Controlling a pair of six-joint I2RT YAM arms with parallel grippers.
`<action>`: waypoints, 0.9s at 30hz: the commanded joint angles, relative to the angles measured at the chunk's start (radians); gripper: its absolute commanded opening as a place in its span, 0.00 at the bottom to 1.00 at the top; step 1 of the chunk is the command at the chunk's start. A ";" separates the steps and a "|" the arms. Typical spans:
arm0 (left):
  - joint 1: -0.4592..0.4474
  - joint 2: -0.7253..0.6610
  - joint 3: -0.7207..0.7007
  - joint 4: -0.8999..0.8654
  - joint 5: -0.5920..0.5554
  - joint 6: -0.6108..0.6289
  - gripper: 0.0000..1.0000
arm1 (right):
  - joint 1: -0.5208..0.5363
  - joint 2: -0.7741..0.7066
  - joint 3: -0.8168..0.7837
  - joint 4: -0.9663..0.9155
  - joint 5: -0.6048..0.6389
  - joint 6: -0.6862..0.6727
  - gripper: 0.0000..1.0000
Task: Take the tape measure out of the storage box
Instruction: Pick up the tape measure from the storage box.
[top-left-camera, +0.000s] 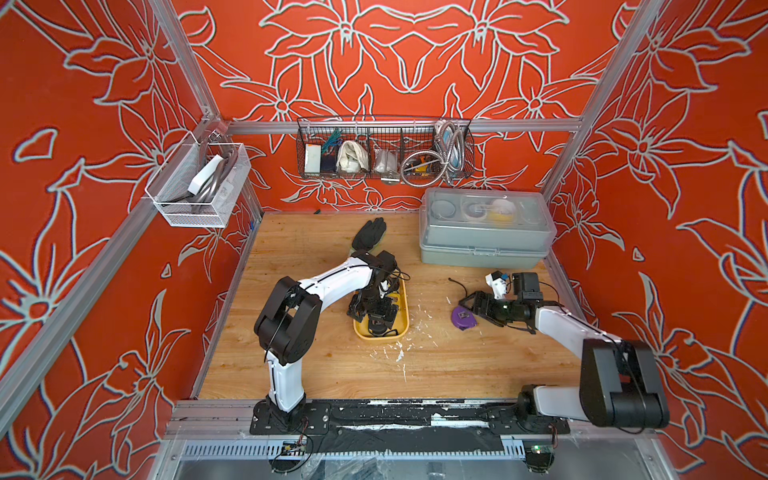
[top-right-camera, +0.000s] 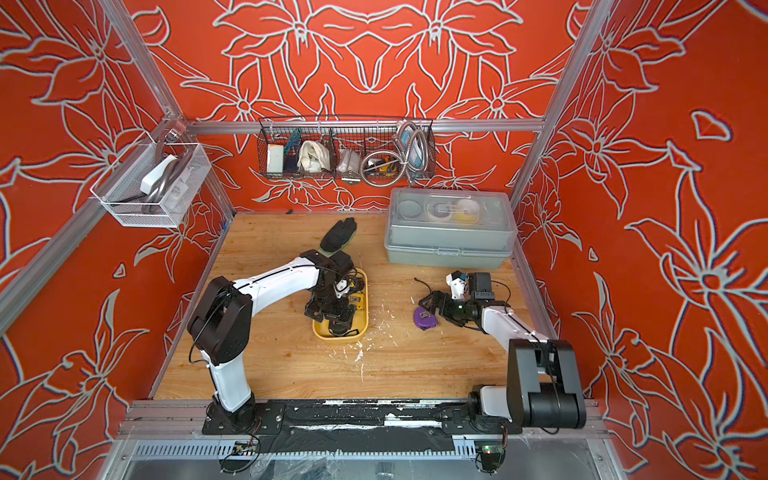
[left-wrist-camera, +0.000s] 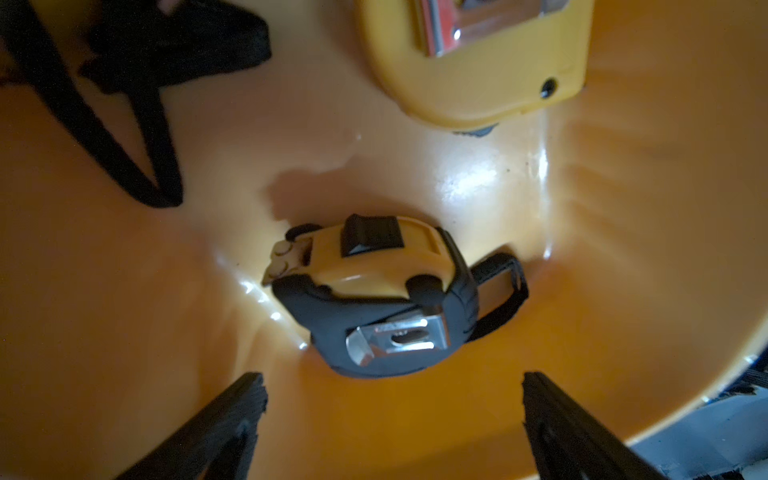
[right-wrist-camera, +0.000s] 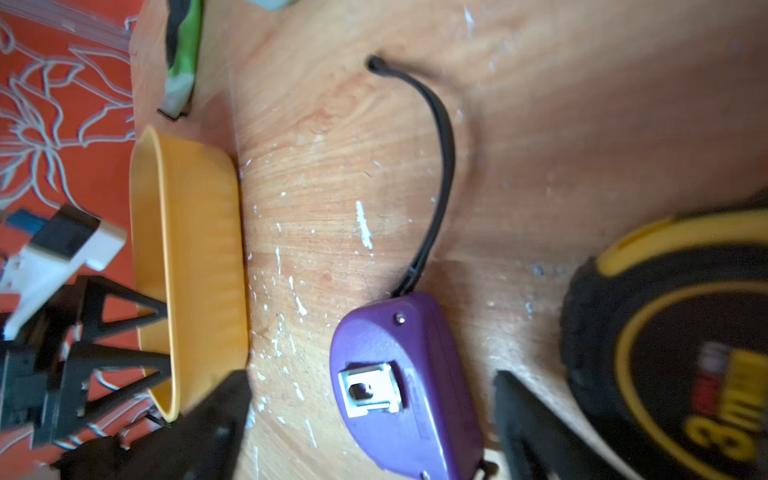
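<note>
Wooden tabletop (top-left-camera: 332, 374); storage box (top-left-camera: 405, 316) lengthwise front-to-back; tape measure (left-wrist-camera: 374, 299) inside, strap (left-wrist-camera: 503, 291) toward wall; left gripper (left-wrist-camera: 392, 380), right gripper (right-wrist-camera: 372, 378) agape.

Storage box (top-left-camera: 374, 337): interior mostly hidden under left arm (top-left-camera: 332, 278) in a top view.
Yellow tape measure (left-wrist-camera: 478, 70): cut off by frame edge.
Grey case (top-left-camera: 482, 249), table's 1 o'clock: contents too blurred to name.
Black-and-yellow tape measure (right-wrist-camera: 673, 345): blurred, cropped.

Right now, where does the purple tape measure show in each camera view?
Both top views: purple tape measure on the table, right of the storage box, by the right gripper.
Left wrist: not in it.
Right wrist: lying between the open fingers.
Shared landmark: the storage box.
</note>
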 joint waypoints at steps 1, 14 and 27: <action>-0.003 0.038 -0.002 -0.037 -0.006 -0.001 0.99 | 0.003 -0.089 0.040 0.084 0.014 0.070 1.00; -0.013 0.124 0.054 -0.041 -0.003 0.032 0.69 | 0.053 -0.185 0.066 0.032 -0.044 0.019 1.00; -0.019 -0.040 0.152 -0.094 0.048 0.179 0.43 | 0.144 -0.052 0.096 0.108 -0.284 0.040 0.99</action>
